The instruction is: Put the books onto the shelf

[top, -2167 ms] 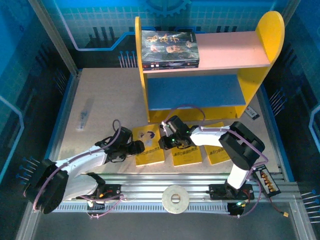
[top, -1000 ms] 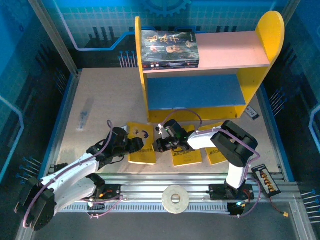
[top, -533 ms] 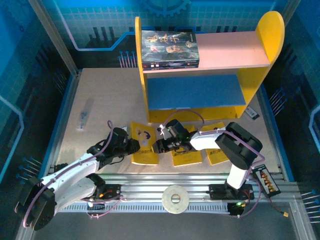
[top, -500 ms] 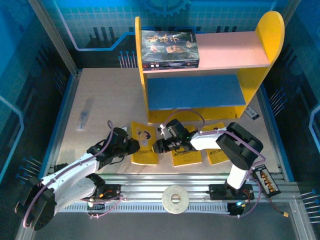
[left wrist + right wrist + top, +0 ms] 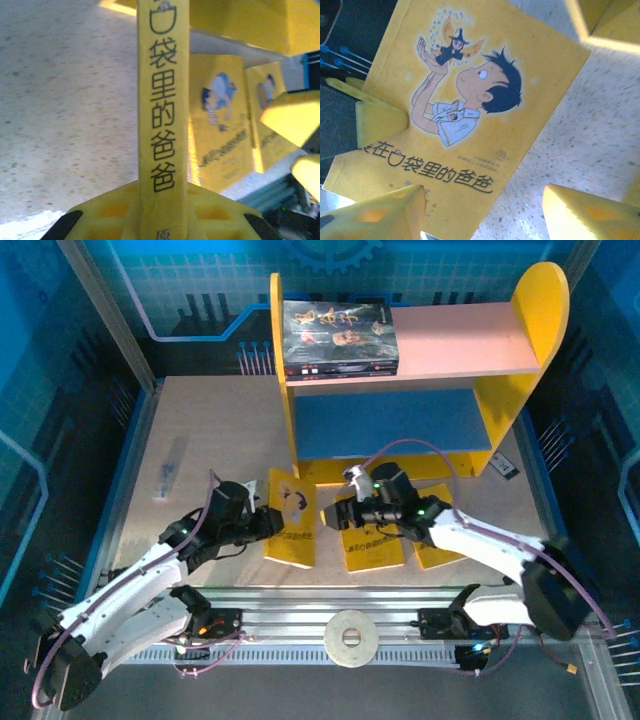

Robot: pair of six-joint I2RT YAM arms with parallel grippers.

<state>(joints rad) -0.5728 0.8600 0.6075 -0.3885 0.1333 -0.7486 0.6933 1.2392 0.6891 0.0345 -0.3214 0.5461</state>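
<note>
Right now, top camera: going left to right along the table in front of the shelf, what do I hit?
left pincer → tilted-up yellow book in its grip → right pincer → middle yellow book → right yellow book

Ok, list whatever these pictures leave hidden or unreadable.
- Left wrist: spine title of the thin yellow book, cut off at the top and bottom edges.
- Top external: small dark object right of the yellow-sided shelf, too small to identify.
- Top external: grey smear on the speckled tabletop, blurred.
</note>
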